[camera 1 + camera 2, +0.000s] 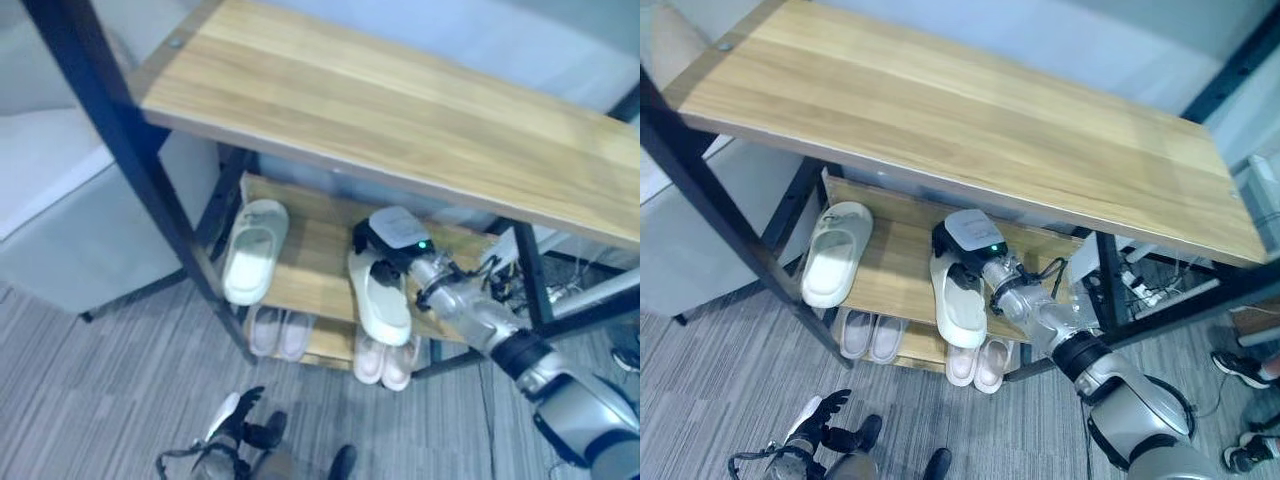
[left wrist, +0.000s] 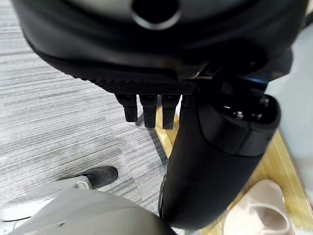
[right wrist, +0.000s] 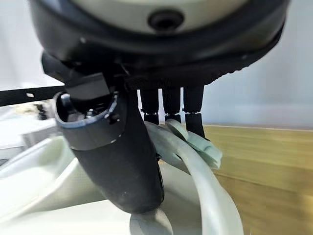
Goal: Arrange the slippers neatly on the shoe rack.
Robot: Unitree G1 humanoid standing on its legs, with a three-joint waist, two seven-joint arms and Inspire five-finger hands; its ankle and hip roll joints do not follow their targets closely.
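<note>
A pale green slipper (image 1: 386, 305) lies on the rack's middle shelf (image 1: 312, 262), its heel jutting past the front edge. My right hand (image 1: 383, 246) is shut on its strap; in the right wrist view the fingers (image 3: 171, 105) hook the strap (image 3: 208, 188) against the thumb. The matching slipper (image 1: 254, 250) rests by itself at the shelf's left end, toe inward. My left hand (image 1: 240, 412) hangs low over the carpet in front of the rack, fingers (image 2: 146, 108) relaxed, holding nothing.
The wide wooden top board (image 1: 400, 110) overhangs the shelves on black posts (image 1: 150, 170). Two pinkish pairs (image 1: 280, 333) (image 1: 386, 362) sit on the bottom shelf. A grey seat (image 1: 70, 220) stands to the left. A person's shoe (image 1: 1238, 366) and a power strip (image 1: 1140, 287) are at the right.
</note>
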